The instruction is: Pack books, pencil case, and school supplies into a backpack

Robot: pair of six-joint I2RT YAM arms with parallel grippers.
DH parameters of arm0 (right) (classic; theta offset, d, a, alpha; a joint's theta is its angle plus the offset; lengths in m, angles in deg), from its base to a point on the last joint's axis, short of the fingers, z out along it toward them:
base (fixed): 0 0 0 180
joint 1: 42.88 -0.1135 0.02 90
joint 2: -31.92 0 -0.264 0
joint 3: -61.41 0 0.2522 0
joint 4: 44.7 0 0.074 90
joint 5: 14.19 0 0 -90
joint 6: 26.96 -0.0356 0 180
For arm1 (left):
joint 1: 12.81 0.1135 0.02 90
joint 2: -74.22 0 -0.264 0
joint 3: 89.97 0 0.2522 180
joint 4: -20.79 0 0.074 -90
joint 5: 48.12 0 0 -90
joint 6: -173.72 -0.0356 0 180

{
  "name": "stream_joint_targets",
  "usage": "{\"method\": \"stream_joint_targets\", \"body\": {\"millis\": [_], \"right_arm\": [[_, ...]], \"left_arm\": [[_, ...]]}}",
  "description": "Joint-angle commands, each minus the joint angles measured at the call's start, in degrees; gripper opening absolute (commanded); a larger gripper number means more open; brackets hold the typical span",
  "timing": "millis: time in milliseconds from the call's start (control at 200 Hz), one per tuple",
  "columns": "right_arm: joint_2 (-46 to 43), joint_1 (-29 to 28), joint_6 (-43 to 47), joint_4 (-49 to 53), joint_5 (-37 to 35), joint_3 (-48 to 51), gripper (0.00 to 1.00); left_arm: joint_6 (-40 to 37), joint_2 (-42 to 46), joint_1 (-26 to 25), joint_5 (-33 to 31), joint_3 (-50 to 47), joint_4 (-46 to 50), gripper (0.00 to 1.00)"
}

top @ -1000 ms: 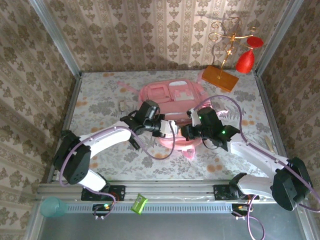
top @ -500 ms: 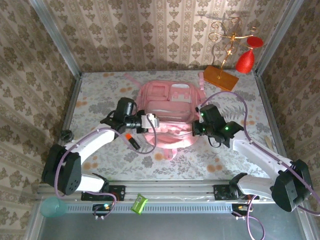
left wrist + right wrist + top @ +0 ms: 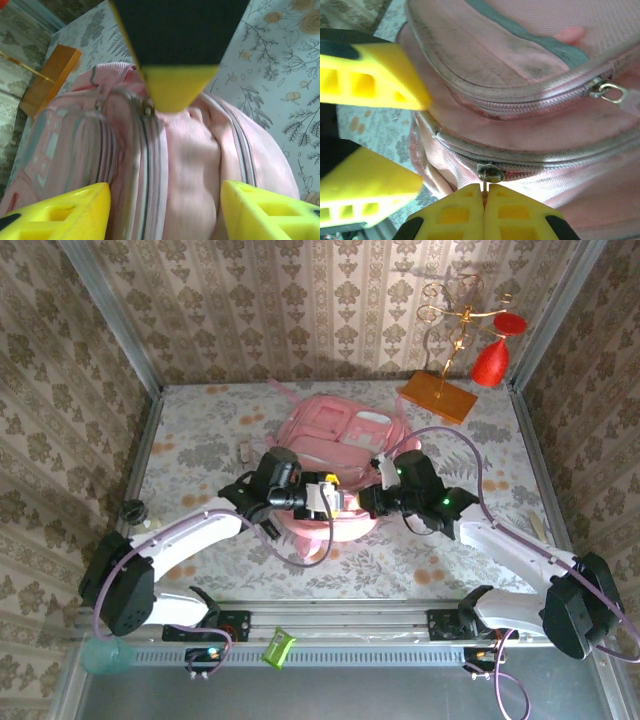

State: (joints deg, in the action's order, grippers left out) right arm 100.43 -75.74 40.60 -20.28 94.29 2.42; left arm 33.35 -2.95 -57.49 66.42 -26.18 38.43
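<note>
Overhead, on a flowered table (image 3: 190,455). At left: left gripper (image 3: 335,502), spread wide either side of the near end of the pink backpack (image 3: 340,440), clasping nothing; likely poised to brace the soft fabric. In the middle: backpack lying flat at the table's centre, zips closed as far as can be told, near end bunched between the two arms. At right: right gripper (image 3: 372,502), fingers pressed together on the metal zip pull (image 3: 490,173) of a large compartment (pinched by its thin tab), probably to draw the zip open for packing. Far right, at the back: orange stand base (image 3: 438,397), well apart.
</note>
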Motion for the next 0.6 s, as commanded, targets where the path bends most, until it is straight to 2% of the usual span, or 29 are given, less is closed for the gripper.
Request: {"method": "stream_joint_targets", "body": {"millis": [0,135,215,310,375,595], "right_arm": [[-0.53,-0.59,0.68,-6.82,5.91,-0.47,0.00],[-0.74,-1.33,0.72,-7.93,8.28,-0.31,0.00],[-1.20,-1.36,1.20,-7.64,8.51,0.07,0.00],[-2.26,-1.01,2.20,-4.85,5.30,0.50,0.00],[-3.05,-0.25,2.75,-1.89,1.76,0.88,0.00],[-4.12,1.51,4.36,10.69,-18.43,-1.15,0.00]], "left_arm": [[-1.49,-2.87,-1.64,-4.37,3.73,2.44,0.57],[-4.00,-6.53,-2.55,-9.24,6.06,3.15,0.50],[-5.11,-8.10,-2.68,-10.51,7.32,4.24,0.39],[-5.85,-8.56,-2.44,-12.02,8.08,6.06,0.19],[-5.96,-7.74,-1.54,-11.68,7.92,6.67,0.00],[-5.18,-1.17,3.68,-4.98,3.04,3.86,0.00]]}}
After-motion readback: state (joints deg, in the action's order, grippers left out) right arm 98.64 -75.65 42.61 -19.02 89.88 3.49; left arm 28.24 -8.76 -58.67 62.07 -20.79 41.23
